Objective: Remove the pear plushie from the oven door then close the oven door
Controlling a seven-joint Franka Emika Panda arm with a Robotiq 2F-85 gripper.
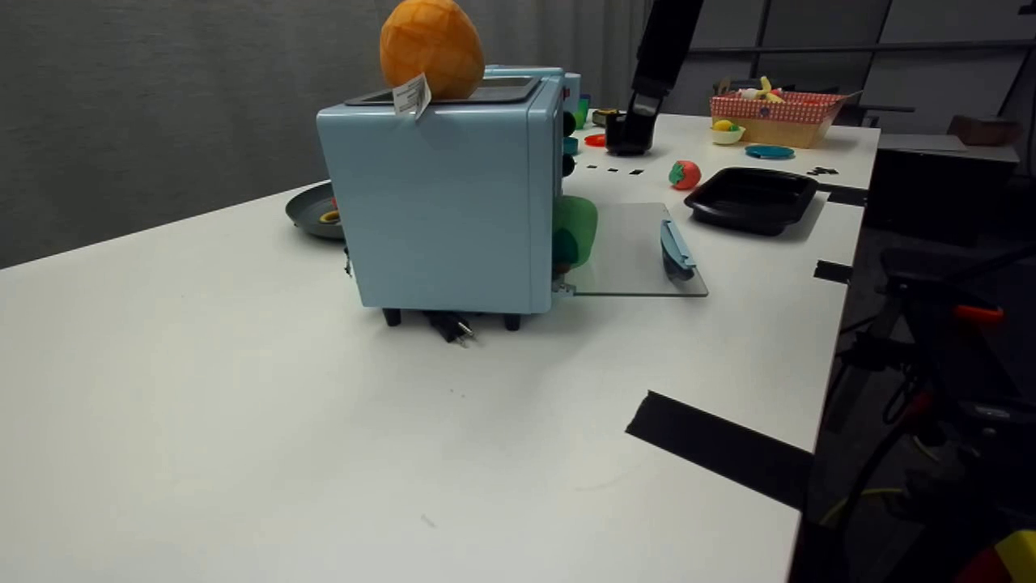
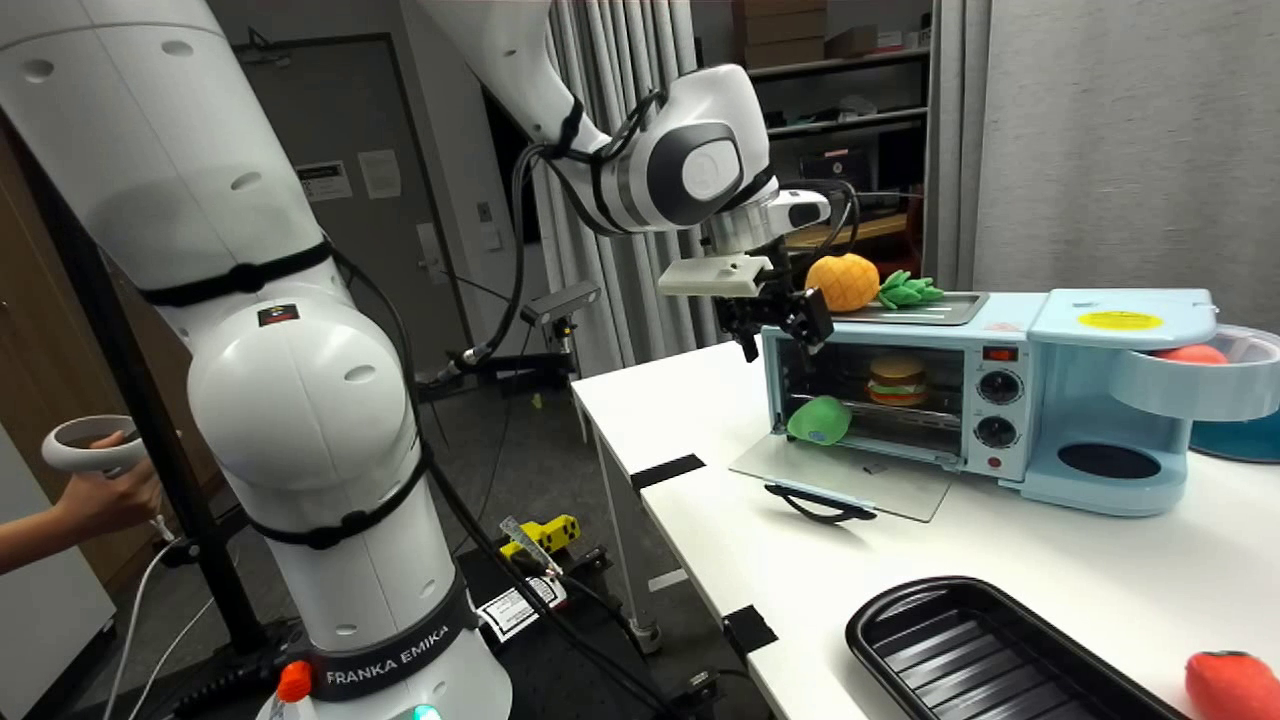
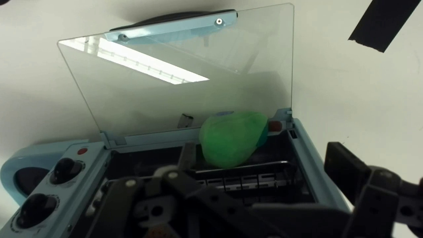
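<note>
Currently, I have my gripper point(image 3: 262, 153) near the toy oven point(image 1: 437, 210), its jaws standing well apart. The green pear plushie point(image 3: 231, 140) is at the oven's front opening, by the hinge edge of the oven door point(image 3: 158, 105), which lies lowered and almost flat.

This is a robotics lab: a white Franka Emika arm point(image 2: 295, 395), lettered with its maker's name and strapped with black cables point(image 2: 517, 215), stands beside the long edge of a white bench point(image 2: 680, 395), where strips of black tape point(image 2: 668, 471) are stuck. Just past the bench's far corner a bar-shaped camera point(image 2: 562, 303) tops a stand point(image 2: 567, 340); behind hang grey curtains point(image 2: 1120, 150), and the shelving point(image 2: 845, 122) holds things too dim to name. The toaster oven point(image 1: 437, 202) on the bench has a toy hamburger point(image 2: 897, 382) inside and a plush pineapple point(image 2: 845, 282) on top.
</note>
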